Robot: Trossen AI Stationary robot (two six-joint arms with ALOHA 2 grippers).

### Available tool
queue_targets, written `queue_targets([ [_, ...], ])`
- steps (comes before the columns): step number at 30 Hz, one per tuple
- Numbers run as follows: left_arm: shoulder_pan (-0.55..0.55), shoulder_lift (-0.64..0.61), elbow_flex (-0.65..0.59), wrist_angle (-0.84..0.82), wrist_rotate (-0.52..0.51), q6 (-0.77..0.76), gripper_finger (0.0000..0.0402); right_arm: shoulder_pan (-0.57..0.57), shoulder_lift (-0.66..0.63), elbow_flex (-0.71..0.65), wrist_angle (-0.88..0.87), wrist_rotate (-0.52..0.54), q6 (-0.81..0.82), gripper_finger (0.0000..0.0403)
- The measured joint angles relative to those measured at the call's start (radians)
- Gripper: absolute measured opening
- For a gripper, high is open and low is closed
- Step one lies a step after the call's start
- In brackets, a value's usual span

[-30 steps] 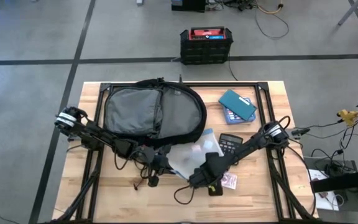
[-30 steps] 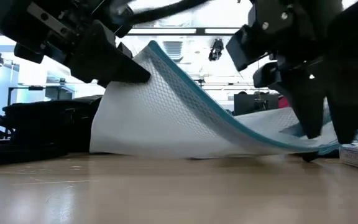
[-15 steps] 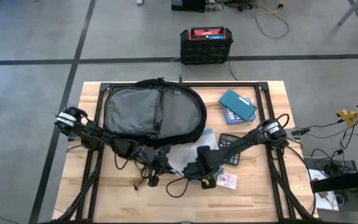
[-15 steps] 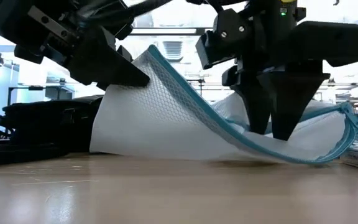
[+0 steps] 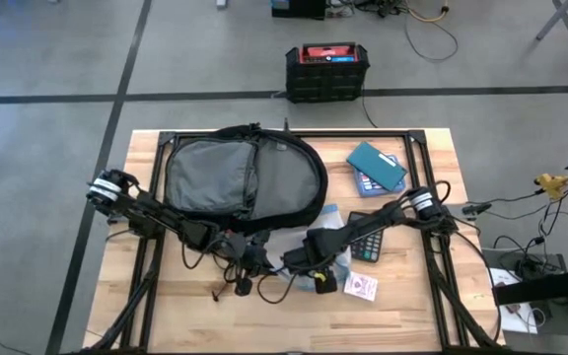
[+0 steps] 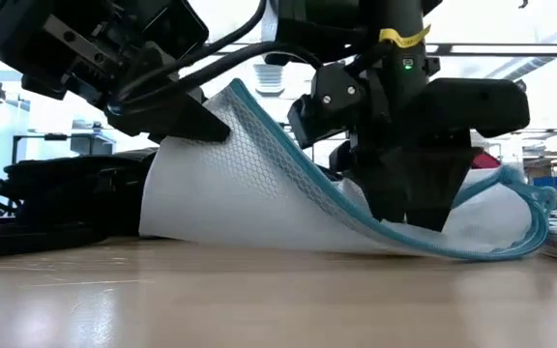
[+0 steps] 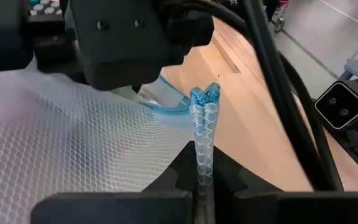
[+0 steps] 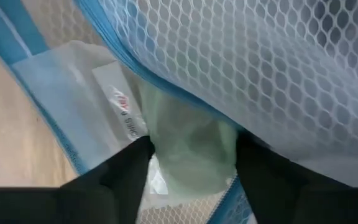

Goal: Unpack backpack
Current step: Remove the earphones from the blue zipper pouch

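Note:
The black backpack (image 5: 245,182) lies flat on the far left part of the table, grey panel up. Just near of it is a white mesh pouch with a teal zip edge (image 5: 286,258) (image 6: 259,184). My left gripper (image 5: 255,258) (image 6: 201,116) is shut on the pouch's left end and keeps it raised. My right gripper (image 5: 309,260) (image 6: 409,208) is open. It comes down into the pouch's middle, its fingers (image 8: 126,177) standing on either side of a pale green thing (image 8: 188,146) under the mesh. The pouch's underside rests on the table. My left gripper pinches the pouch's teal-edged rim (image 7: 202,124) between its two shut fingers, both mesh layers pressed together. That end is held up off the table while the rest slopes down to the wood. My right gripper's fingers reach down into the pouch's open mouth by the teal zip (image 6: 370,217). That edge sags under them. Whether the fingers touch the pale green thing, I cannot tell.
A teal book (image 5: 377,166) lies on a patterned one at the far right. A calculator (image 5: 365,237) and a small card pack (image 5: 360,287) sit right of the pouch. A black crate with a red top (image 5: 327,71) stands on the floor beyond the table.
My right gripper has moved toward the table's left, along the pouch toward my left gripper, and now stands over the pouch's middle. The pouch's right end, already raised off the table a second ago, is still curled upward. My left gripper has kept its hold.

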Motion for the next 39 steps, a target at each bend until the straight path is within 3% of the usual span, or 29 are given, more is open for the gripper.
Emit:
queue_targets([
  [6,0.0,0.0,0.0,-0.05,-0.074,-0.005,0.0,0.027,-0.055,-0.002,-0.018,-0.011,0.028,0.0034],
  [15,0.001,0.0,-0.001,-0.129,-0.246,-0.037,0.0,0.127,-0.187,-0.004,-0.025,-0.083,0.099,0.0052],
  [23,0.001,0.0,-0.001,-0.165,-0.256,-0.076,0.0,0.226,-0.265,-0.029,-0.152,-0.079,0.313,0.0034],
  [30,0.0,0.0,-0.001,-0.168,-0.255,-0.079,0.0,0.29,-0.343,-0.233,-0.147,-0.088,0.573,0.0034],
  [37,-0.002,-0.005,0.003,-0.162,-0.229,-0.076,0.0,0.354,-0.511,-0.462,0.125,-0.079,0.835,0.0034],
  [39,-0.002,-0.007,0.015,-0.164,-0.199,-0.075,0.0,0.364,-0.546,-0.508,0.126,-0.04,0.913,0.0034],
])
